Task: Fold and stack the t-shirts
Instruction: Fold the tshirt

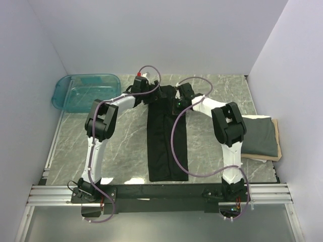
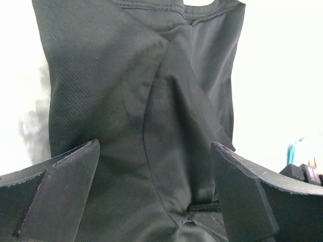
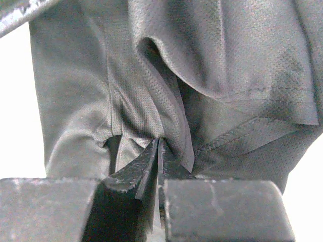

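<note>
The black pair of trousers (image 1: 166,141) lies on the table as a long narrow strip running from the far middle toward the near edge. My left gripper (image 1: 150,96) hovers at its far left corner. In the left wrist view this gripper (image 2: 154,186) is open wide, with black cloth (image 2: 126,101) under and between the fingers (image 2: 60,191). My right gripper (image 1: 177,102) is at the trousers' far right corner. In the right wrist view it (image 3: 159,148) is shut on a bunched fold of the black cloth (image 3: 151,91). The dark grey t-shirt (image 1: 260,135) lies folded at the right.
The folded grey shirt rests on a flat tan board (image 1: 275,151) at the table's right edge. A clear teal tub (image 1: 86,93) stands at the far left. White walls close in the left, back and right sides. Purple cables loop over both arms.
</note>
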`<state>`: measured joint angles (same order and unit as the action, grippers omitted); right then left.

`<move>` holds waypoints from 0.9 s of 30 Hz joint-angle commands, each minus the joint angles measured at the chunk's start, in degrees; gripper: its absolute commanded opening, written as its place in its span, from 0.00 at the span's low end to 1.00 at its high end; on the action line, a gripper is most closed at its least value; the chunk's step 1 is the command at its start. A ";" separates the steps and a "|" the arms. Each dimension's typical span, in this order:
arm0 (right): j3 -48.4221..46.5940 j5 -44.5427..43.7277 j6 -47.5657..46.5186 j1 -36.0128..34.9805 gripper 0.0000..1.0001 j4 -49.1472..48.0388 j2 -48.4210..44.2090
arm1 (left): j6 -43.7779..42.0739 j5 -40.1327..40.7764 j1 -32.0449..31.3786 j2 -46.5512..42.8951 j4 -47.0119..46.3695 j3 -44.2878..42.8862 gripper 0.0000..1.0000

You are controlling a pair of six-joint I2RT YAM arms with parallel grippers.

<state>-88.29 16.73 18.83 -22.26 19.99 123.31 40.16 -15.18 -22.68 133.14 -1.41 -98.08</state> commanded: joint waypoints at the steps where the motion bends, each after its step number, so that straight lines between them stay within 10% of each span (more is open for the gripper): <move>1: 8.54 -1.26 5.07 -2.95 0.10 -4.51 -5.95 | 0.62 -1.61 0.09 -2.79 2.21 6.84 0.99; 10: 26.94 -9.25 16.85 -11.83 0.09 -9.97 -22.30 | 1.59 0.58 -2.37 -14.30 -2.98 24.94 0.99; 27: 3.14 -7.32 -2.19 0.82 0.33 4.52 -15.93 | -0.43 5.51 -2.55 -13.88 1.23 19.25 0.99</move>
<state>-81.21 7.09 23.99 -21.85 20.67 102.39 41.17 -11.81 -25.36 117.62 -2.70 -76.01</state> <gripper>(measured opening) 0.329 0.994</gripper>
